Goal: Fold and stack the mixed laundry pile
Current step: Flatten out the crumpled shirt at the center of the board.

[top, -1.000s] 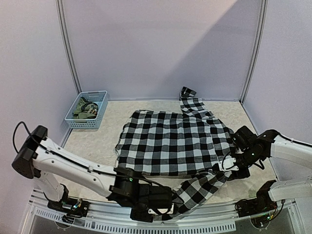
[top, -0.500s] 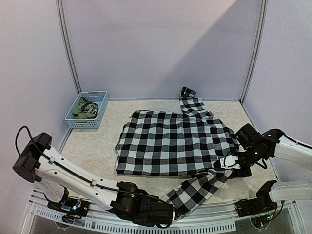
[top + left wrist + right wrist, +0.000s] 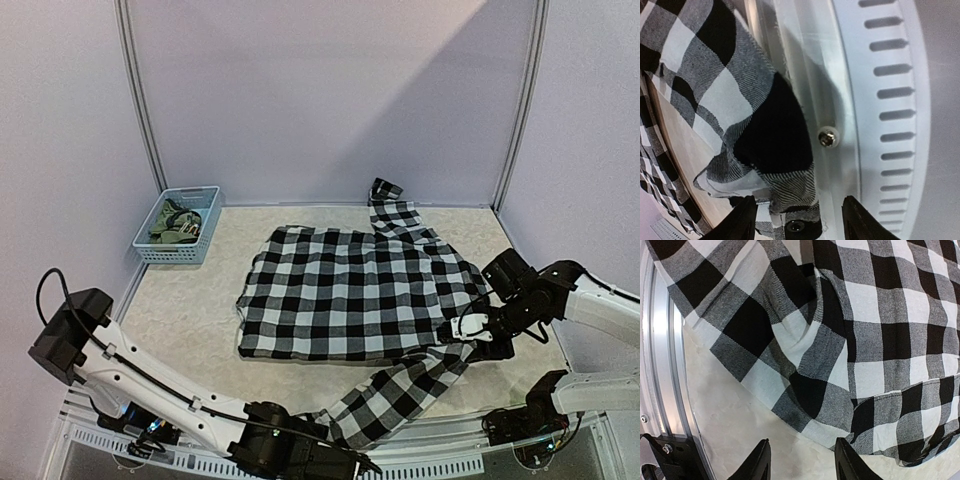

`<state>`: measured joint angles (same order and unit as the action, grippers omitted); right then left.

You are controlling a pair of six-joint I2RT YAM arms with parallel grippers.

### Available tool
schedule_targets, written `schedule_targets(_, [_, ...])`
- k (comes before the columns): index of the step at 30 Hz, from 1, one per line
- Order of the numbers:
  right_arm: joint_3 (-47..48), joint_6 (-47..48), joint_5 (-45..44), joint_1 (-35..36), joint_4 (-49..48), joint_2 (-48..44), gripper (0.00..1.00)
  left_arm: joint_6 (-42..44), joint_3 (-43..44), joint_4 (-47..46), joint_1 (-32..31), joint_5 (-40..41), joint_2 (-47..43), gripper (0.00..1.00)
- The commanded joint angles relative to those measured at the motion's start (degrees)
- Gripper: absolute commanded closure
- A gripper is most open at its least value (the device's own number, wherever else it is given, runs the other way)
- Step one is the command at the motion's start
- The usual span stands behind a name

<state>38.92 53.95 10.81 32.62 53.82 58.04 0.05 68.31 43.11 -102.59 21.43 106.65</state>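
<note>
The black-and-white checked shirt (image 3: 360, 295) lies spread flat mid-table, one sleeve (image 3: 395, 390) trailing to the near edge. Its cuff (image 3: 790, 180) hangs over the table's white rail, between the fingers of my left gripper (image 3: 802, 225), which stands open around it without pinching. My left gripper (image 3: 345, 462) sits low at the near edge. My right gripper (image 3: 480, 330) hovers open at the shirt's right edge (image 3: 840, 365), fingertips (image 3: 757, 462) over bare table, nothing between them. The olive-green shirt (image 3: 175, 225) lies bunched in the basket.
The light blue lattice basket (image 3: 205, 195) stands at the back left corner. A white slotted rail (image 3: 890, 100) with a screw (image 3: 828, 136) runs along the near edge. Walls close the table at the back and both sides.
My left gripper has dropped toward the near edge, past the rail, uncovering the sleeve's end. The right gripper has shifted slightly up along the shirt's right edge.
</note>
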Motion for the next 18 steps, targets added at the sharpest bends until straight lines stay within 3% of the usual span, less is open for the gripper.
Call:
schedule_targets(1, [1.0,-1.0,0.8,0.4,1.1,-1.4,0.56,-2.6,0.1,-0.5,1.0,2.5,2.7,0.41])
schedule_targets(4, [1.1,-1.2,1.0,0.4,0.7,-1.2,0.56,-2.5,-0.5,-2.0,1.3,2.0,2.7,0.46])
schedule_targets(7, [1.6,-2.1,1.7,0.4,0.5,-0.8,0.56,-2.0,-0.5,-2.2,1.7,1.8,2.5,0.57])
schedule_targets(14, [2.4,-3.8,2.3,0.4,0.8,-0.6,0.57,1.6,0.2,-3.1,3.9,4.2,-5.2,0.97])
schedule_targets(18, [3.4,-3.5,2.4,-0.1,2.0,-0.5,0.58,3.0,3.2,-2.5,10.5,5.4,-10.2,1.00])
